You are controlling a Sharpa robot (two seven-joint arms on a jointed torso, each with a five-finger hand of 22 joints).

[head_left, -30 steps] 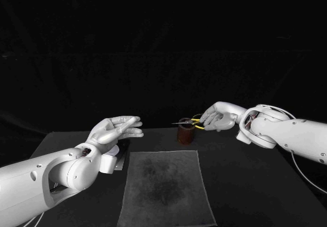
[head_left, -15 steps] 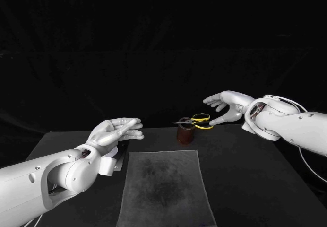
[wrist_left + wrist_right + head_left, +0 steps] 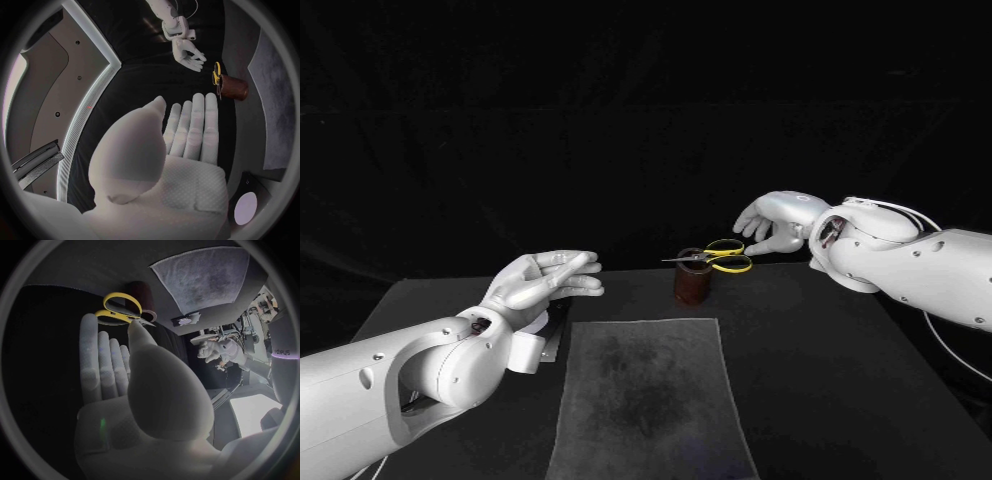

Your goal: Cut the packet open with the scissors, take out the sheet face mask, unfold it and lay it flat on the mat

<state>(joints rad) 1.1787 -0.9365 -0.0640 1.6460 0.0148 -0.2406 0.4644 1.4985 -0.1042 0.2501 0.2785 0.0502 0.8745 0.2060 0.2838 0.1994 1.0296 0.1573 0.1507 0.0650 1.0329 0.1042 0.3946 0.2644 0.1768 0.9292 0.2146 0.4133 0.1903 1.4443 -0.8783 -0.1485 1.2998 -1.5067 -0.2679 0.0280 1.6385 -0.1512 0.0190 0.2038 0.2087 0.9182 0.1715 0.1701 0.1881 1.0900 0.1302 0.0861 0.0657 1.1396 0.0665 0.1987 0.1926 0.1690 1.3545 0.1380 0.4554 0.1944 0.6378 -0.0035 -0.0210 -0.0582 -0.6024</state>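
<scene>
Yellow-handled scissors lie across a brown cup at 12 o'clock from the mat on the counter. The right hand, fingers apart and empty, hovers at their 2 o'clock. The left hand, fingers straight and empty, hangs at the mat's 10 o'clock.

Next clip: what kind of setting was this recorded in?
Most likely a staged robot lab bench, not a home: a black table against a black curtain backdrop, set with a grey mat and yellow-handled scissors on a brown cup.
</scene>
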